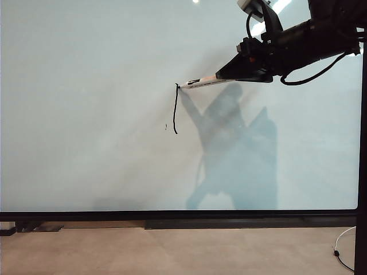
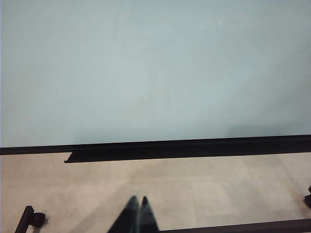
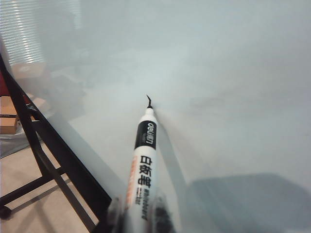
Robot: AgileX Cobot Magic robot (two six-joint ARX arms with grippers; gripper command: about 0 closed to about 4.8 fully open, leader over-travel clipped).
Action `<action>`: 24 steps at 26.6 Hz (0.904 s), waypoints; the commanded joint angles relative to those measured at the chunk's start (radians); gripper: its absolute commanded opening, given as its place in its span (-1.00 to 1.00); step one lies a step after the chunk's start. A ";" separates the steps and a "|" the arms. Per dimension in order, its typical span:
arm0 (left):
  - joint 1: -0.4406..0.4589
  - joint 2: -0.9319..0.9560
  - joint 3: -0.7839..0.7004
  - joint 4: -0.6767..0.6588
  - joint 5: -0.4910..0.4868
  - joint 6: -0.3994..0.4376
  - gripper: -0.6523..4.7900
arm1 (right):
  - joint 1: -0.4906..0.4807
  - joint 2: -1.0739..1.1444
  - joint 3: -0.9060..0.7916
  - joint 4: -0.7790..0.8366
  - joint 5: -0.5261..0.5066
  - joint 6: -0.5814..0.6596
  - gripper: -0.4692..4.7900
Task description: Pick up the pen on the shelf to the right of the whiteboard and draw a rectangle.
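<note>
The pen [image 1: 198, 83] is clamped in the right tool [image 1: 225, 72], its tip touching the whiteboard [image 1: 86, 86] at the top end of a single black stroke [image 1: 175, 109] near the board's middle. The left tool [image 2: 137, 201] hangs low before the whiteboard's bottom frame, fingers pressed together, holding nothing.

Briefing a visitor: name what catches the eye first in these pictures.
First, the right pincer reaching in from the upper right, shut on the pen, whose tip presses the whiteboard near its middle. Next, one black stroke running down from that tip, with the arm's big shadow to its right. The left pincer is shut, low over the floor below the board.
</note>
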 commanded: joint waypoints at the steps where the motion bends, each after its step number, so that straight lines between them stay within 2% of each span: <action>1: 0.000 0.000 0.003 0.010 0.002 0.000 -0.78 | 0.001 -0.003 0.005 0.018 0.006 -0.002 -0.84; 11: 0.000 0.000 0.003 0.010 0.002 0.000 -0.78 | -0.013 -0.021 0.003 0.021 0.022 -0.004 -0.84; 24: 0.000 0.000 0.003 0.010 0.002 0.000 -0.78 | -0.057 -0.054 0.003 -0.059 0.021 -0.037 -0.84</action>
